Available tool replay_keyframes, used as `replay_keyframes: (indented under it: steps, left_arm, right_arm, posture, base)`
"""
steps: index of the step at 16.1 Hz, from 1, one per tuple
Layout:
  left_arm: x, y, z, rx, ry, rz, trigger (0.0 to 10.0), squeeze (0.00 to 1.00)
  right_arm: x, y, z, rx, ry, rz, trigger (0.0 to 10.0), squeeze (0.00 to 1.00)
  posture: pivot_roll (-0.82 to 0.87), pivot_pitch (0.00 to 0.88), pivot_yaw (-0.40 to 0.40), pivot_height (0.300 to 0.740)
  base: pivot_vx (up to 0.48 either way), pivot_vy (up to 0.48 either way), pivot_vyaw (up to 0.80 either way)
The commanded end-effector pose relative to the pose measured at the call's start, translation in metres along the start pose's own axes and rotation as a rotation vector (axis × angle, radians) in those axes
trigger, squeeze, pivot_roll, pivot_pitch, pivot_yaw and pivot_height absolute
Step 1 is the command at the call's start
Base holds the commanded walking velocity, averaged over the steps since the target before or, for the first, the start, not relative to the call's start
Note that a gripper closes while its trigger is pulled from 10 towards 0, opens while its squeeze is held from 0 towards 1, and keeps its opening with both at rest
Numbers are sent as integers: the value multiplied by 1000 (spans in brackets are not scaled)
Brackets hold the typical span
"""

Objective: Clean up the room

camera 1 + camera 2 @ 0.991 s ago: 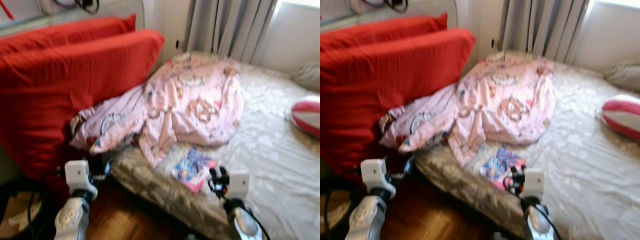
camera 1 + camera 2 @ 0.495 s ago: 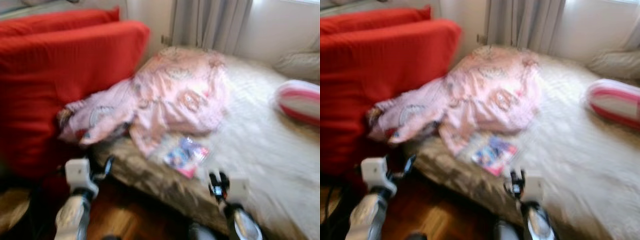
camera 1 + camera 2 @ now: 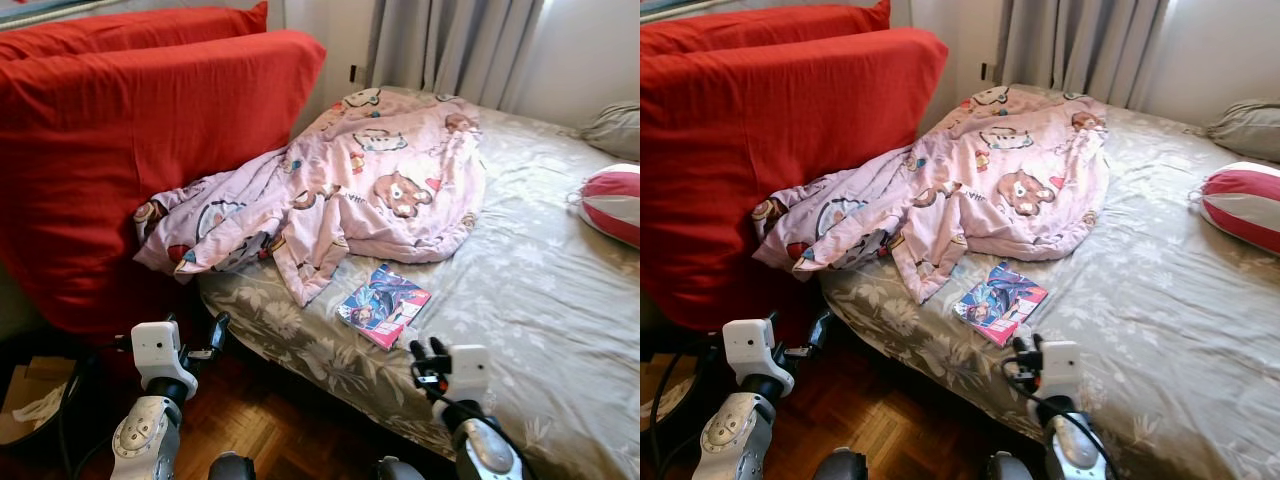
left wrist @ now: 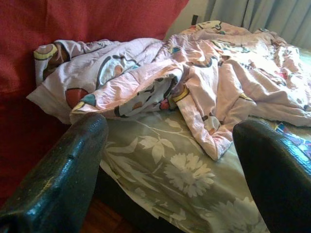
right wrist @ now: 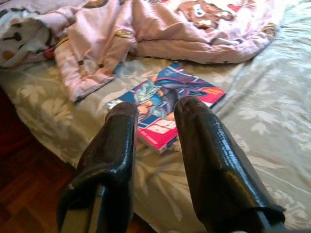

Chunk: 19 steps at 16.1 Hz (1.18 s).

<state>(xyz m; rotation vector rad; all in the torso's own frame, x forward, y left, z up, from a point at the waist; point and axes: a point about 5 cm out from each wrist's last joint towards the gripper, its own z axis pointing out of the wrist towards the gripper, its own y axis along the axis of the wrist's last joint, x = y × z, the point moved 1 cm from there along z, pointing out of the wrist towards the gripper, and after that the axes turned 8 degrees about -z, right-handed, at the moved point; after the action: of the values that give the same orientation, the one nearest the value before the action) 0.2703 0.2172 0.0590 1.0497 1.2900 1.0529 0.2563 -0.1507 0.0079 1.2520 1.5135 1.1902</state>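
Note:
A pink cartoon-print blanket (image 3: pixel 370 190) lies crumpled on the bed, one end trailing over the near corner against the red cushions. A colourful comic book (image 3: pixel 384 305) lies flat on the floral sheet just in front of it. My right gripper (image 3: pixel 428 352) hovers low over the bed edge, just short of the book (image 5: pixel 165 104). Its fingers (image 5: pixel 114 141) stand a narrow gap apart with nothing between them. My left gripper (image 3: pixel 212 335) hangs beside the bed's corner above the floor, wide open and empty, facing the blanket (image 4: pixel 194 82).
Two big red cushions (image 3: pixel 130 150) stand on edge to the left of the bed. A red-and-white striped pillow (image 3: pixel 612 205) and a grey pillow (image 3: pixel 615 125) lie at the far right. The bed's sheet (image 3: pixel 540 290) is open to the right. Wooden floor (image 3: pixel 260 430) and a cardboard box (image 3: pixel 30 400) lie below left.
The camera swayed and blurred, then settled back on nearly the same scene. Both arms hold about the same pose, and nothing on the bed has moved.

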Motion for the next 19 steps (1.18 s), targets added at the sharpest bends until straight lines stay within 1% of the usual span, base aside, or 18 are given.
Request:
replay_keyframes:
  steps: [1,2,5,14,17,18,19]
  left_arm:
    - [-2,1,0,0,-14,-12,10000,0]
    - [-2,1,0,-1,-17,-13,10000,0]
    - [-2,1,0,-1,-21,-11,10000,0]
    - [-6,1,1,-4,-43,-9,10000,0]
    - [-8,2,2,-2,-51,-3,10000,0]
    - [-9,2,3,-2,-55,-7,10000,0]
    - [-9,2,3,-2,-57,-9,10000,0]
  right_arm:
    - [2,2,-1,-12,22,-17,10000,0]
    - [3,1,-2,-10,27,-16,10000,0]
    - [2,0,-2,-6,13,22,10000,0]
    - [1,-1,-1,4,1,11,10000,0]
    - [-4,-4,2,24,-57,38,10000,0]
    - [-10,-8,3,51,-100,44,10000,0]
    - [-14,-8,4,48,-119,51,10000,0]
  posture:
    - [17,46,-51,645]
    - [17,46,-51,645]
    - [16,43,-52,645]
    - [17,43,-51,645]
    - [19,45,-51,645]
    - [21,47,-50,645]
    - [27,51,-49,645]
  base:
    - [345,0,800]
    - [480,0,800]
    - [457,0,0]
    - [480,0,0]
    - [0,0,0]
    - [0,0,0]
    - [0,0,0]
